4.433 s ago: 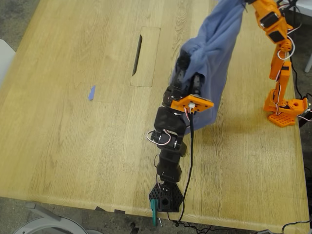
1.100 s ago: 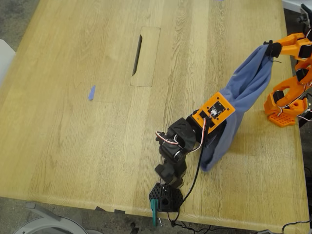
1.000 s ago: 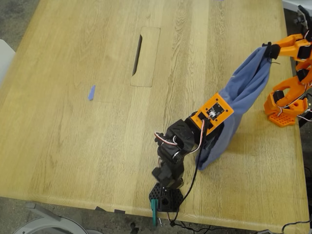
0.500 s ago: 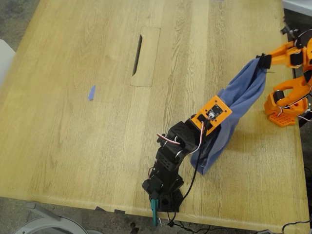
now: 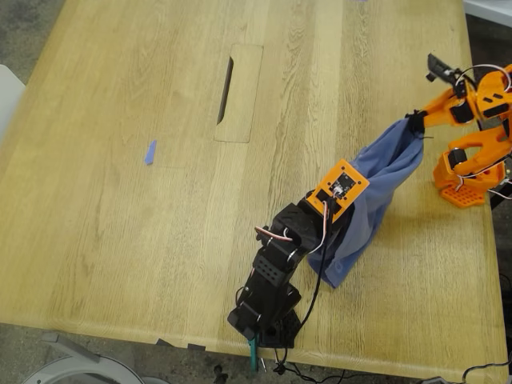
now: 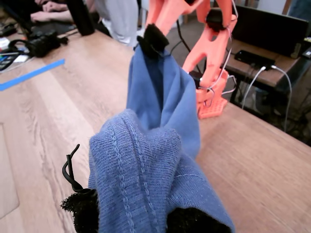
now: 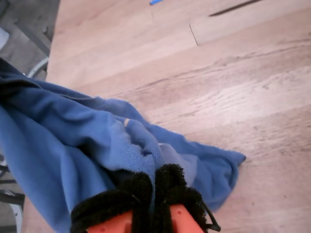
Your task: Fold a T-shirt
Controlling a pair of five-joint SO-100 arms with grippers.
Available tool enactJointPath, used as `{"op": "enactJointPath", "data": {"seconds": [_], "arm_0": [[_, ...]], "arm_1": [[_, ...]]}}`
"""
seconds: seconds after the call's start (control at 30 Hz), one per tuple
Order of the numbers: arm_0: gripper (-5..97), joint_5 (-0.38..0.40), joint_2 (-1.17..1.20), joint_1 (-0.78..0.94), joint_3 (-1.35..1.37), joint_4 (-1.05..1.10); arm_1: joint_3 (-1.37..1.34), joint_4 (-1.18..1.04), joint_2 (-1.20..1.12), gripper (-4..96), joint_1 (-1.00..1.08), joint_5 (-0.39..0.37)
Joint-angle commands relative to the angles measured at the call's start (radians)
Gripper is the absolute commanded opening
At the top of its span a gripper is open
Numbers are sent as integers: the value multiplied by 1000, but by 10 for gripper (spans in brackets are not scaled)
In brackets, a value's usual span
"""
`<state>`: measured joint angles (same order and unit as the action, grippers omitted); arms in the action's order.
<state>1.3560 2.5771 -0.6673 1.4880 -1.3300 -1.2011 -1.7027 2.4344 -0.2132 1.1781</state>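
The slate-blue T-shirt point(image 5: 382, 164) hangs bunched between my two grippers, and its lower end point(image 5: 344, 260) drapes onto the table near the exterior view's lower right. No print shows. My first gripper point(image 5: 358, 188), on the black arm, is shut on one bunch of the T-shirt point(image 6: 146, 160), which covers its pads point(image 6: 80, 209). My second gripper point(image 5: 415, 122), on the orange arm, is shut on the other end of the T-shirt point(image 7: 82, 145); it also shows in the first wrist view point(image 6: 151, 40).
A small blue scrap point(image 5: 150, 152) lies on the wooden table point(image 5: 120, 240) at the exterior view's left. A dark slot point(image 5: 226, 90) sits in a table inset. The orange arm's base point(image 5: 468, 180) stands at the right edge. People sit beyond the table point(image 6: 48, 7).
Both arms have come down from a high hold. The orange gripper moved lower in the exterior view, the black arm folded back toward its base, and the shirt's lower end reached the table.
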Motion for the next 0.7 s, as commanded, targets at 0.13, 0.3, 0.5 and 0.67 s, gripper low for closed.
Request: {"op": "enactJointPath", "data": {"seconds": [0.13, 0.3, 0.5, 0.67], "arm_0": [[-2, -12, 117, 41, 115, 160], [-2, -14, 158, 71, 279, 319], [-2, -15, 156, 86, 341, 397], [-2, -20, 179, 133, 402, 422]], "arm_1": [[-109, 14, 31, 20, 60, 48], [-195, 87, 67, 20, 114, 61], [-402, 348, 87, 19, 144, 58], [-565, 502, 124, 16, 166, 66]]}}
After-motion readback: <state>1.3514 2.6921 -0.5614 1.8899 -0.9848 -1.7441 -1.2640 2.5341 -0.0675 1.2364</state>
